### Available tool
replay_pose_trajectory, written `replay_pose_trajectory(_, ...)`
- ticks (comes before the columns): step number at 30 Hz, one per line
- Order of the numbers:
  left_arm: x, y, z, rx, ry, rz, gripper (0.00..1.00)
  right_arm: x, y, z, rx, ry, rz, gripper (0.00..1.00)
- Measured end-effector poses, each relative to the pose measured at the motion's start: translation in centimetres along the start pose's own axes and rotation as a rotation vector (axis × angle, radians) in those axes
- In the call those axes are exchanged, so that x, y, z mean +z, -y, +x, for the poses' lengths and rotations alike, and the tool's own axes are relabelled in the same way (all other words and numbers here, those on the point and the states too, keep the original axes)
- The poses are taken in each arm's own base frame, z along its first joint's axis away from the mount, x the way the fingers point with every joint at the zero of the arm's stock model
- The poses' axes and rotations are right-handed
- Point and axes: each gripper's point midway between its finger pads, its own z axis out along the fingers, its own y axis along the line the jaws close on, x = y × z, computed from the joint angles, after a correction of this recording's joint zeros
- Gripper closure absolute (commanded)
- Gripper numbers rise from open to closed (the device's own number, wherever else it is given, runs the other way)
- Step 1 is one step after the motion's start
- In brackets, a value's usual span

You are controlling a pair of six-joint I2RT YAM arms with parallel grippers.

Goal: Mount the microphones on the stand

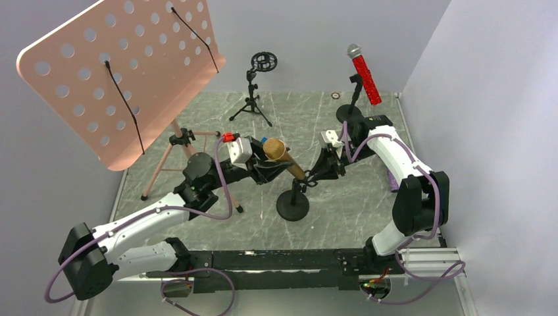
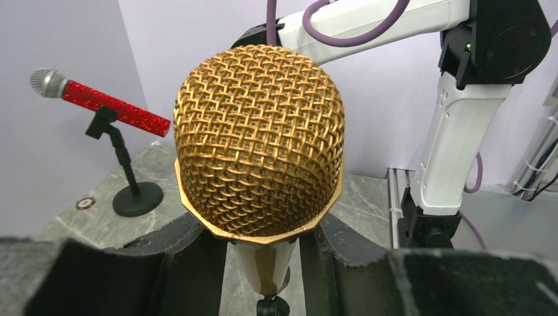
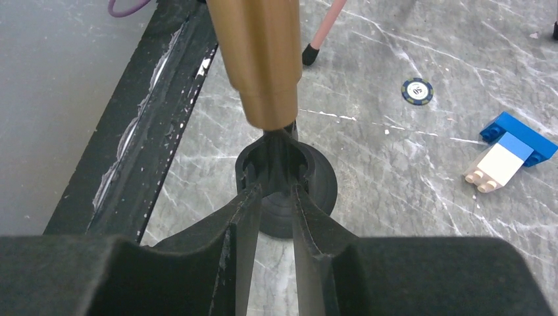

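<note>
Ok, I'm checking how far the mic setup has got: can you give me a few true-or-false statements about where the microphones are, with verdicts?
1. The red microphone sits in a stand at the back right. True.
2. The left gripper holds the purple one. False: it holds the gold microphone.
3. The tripod stand at the back carries no microphone. True.
4. The gold microphone has been clipped in and let go. False: the left gripper grips it, its lower end at the top of the near stand.
5. The purple microphone is mounted on a stand. False: it lies on the table at the right, partly hidden.
</note>
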Motion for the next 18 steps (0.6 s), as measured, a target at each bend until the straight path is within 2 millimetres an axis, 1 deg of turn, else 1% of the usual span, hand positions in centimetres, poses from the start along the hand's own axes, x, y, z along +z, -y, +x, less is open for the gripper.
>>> replay_pose_trajectory(2, 0.4, 0.1, 0.1, -0.012, 0.011, 0.013, 1.00, 0.0, 0.0, 0.0, 0.002, 0.001, 0.001, 0.64)
replay_pose_trajectory(8, 1.4, 0.0, 1.7, -0.068, 0.001, 0.033, 1.00, 0.1, 0.0, 0.0, 0.006, 0.009, 0.002, 0.62)
replay_pose_trajectory(18, 2.2, 0.0, 1.6, -0.090, 0.041, 0.051, 1.00, 0.0, 0.1, 0.0, 0.007, 0.008, 0.005, 0.60)
